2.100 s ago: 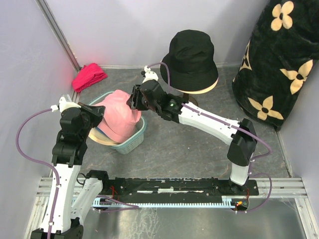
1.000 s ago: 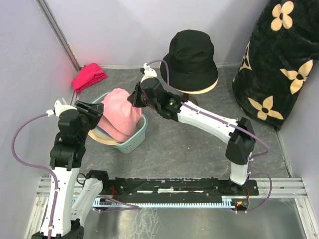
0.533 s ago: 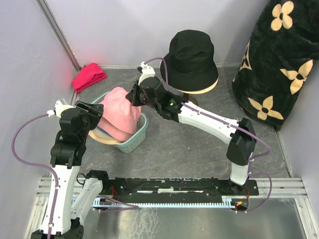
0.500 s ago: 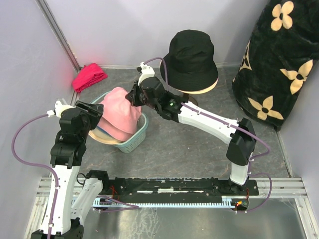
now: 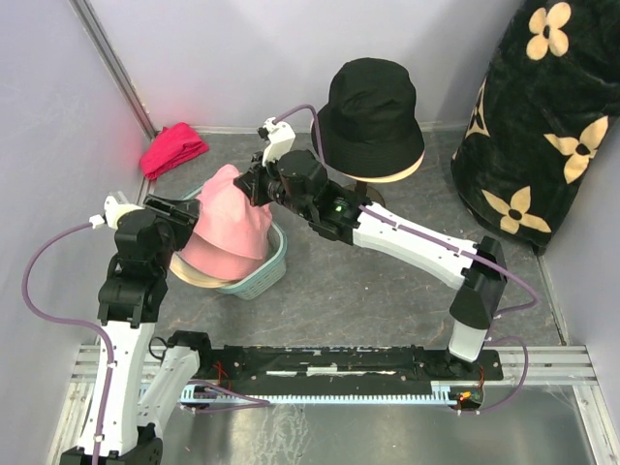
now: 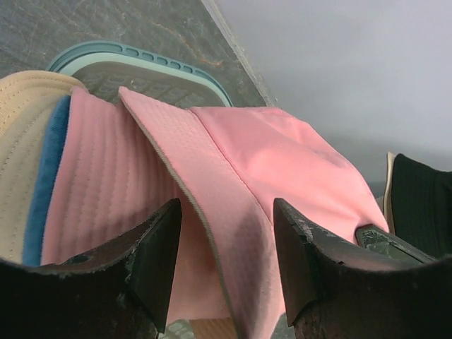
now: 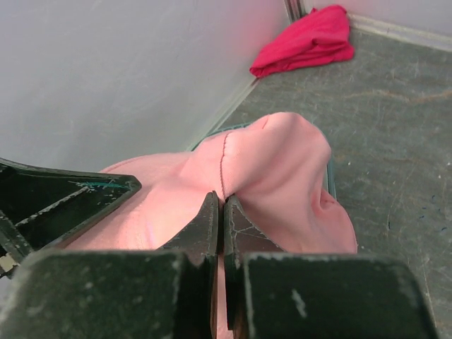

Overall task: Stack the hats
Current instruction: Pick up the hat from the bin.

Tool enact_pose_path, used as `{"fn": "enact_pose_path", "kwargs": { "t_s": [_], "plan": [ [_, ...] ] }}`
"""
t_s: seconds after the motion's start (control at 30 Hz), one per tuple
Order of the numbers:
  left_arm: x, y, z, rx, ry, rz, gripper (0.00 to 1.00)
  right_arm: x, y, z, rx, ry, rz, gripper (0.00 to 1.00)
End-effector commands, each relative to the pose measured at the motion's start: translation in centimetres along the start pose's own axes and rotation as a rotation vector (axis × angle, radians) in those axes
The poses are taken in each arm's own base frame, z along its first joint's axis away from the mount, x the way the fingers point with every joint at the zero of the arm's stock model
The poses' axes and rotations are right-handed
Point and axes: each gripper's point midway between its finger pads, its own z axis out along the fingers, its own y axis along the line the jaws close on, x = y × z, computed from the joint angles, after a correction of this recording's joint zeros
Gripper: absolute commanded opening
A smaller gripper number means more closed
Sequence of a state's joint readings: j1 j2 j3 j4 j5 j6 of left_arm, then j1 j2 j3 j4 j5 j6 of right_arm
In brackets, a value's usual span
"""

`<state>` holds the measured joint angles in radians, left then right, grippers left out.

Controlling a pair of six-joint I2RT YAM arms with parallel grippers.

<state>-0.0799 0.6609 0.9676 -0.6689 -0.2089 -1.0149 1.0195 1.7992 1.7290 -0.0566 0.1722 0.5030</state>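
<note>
Two pincers meet at one hat. The right pincer [image 7: 220, 201] is clamped shut on a pinched-up fold of the pink hat [image 7: 268, 176], right at the top of its crown, so the cloth rises into a small peak between the tips. The left pincer [image 6: 226, 212] stands open on the opposite side of that same hat. Its jaws sit either side of the turned-up pink brim with clear space around the cloth, so it is gripping nothing.

Directly under the left pincer, below the pink brim, show a thin strip of the blue hat [image 6: 44, 183] and the wider brim of the beige hat [image 6: 18, 141]. All three are nested in a teal basket [image 5: 266, 266] beneath both pincers.

Just behind the right pincer, toward the back wall, the black hat [image 5: 373, 107] sits apart on a dark brown stand, touching none of the others. Further off, beyond the left pincer near the corner, lies a red cloth [image 5: 174, 147].

Three of the four hats look piled together already, so I judge the job mostly done. What is left is joining the black hat with the rest. Whether the pink one is being settled down or drawn up off the pile, these views do not tell.
</note>
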Motion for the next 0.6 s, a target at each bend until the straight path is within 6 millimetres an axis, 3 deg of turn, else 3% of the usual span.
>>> {"fn": "enact_pose_path", "kwargs": {
  "t_s": [0.0,0.3,0.57],
  "plan": [
    [-1.8,-2.7,-0.1,0.087,-0.058,-0.061,0.61,-9.6,3.8,-3.3,-0.120,-0.265,-0.001,0.01],
    [-1.7,-3.7,0.4,0.116,-0.042,-0.073,0.62,-10.7,3.7,-3.4,-0.108,-0.294,-0.054,0.01],
    [-0.8,-3.9,1.3,0.150,-0.019,-0.086,0.57,-8.5,4.1,-2.5,-0.139,-0.216,-0.070,0.01]
  ]
}}
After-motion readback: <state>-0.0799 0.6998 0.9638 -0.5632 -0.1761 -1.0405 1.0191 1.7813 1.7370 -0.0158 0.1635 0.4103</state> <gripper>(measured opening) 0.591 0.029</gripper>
